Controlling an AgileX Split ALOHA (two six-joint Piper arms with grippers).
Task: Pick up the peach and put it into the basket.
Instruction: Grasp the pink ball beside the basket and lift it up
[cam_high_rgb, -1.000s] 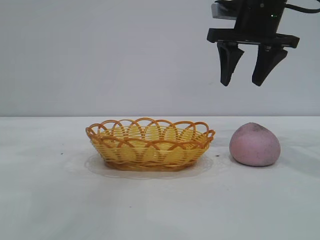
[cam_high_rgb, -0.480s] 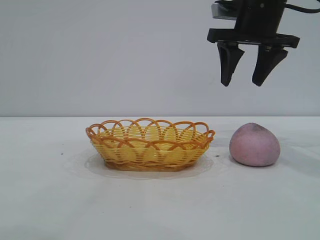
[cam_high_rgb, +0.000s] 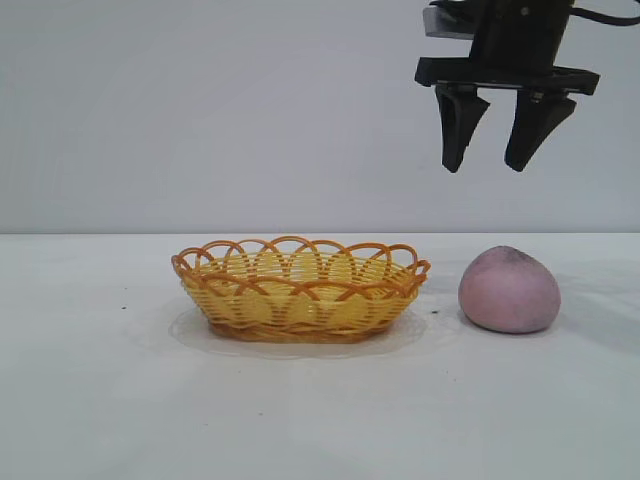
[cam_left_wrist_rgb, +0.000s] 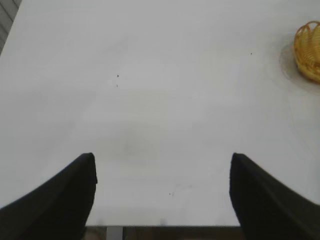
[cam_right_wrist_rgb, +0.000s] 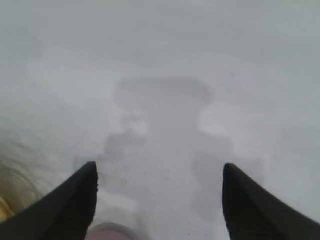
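Pinkish-purple and matte, the peach (cam_high_rgb: 509, 289) sat on the white tabletop (cam_high_rgb: 320, 400), just beside the basket (cam_high_rgb: 300, 288) but not touching it. Yellow wicker with an orange-brown looped rim, the basket lay to the peach's left in the exterior view. High above the peach hung the right gripper (cam_high_rgb: 495, 155), fingers spread and holding nothing. Off to the side, the left gripper (cam_left_wrist_rgb: 162, 187) was likewise released over bare tabletop, the basket well apart from it.
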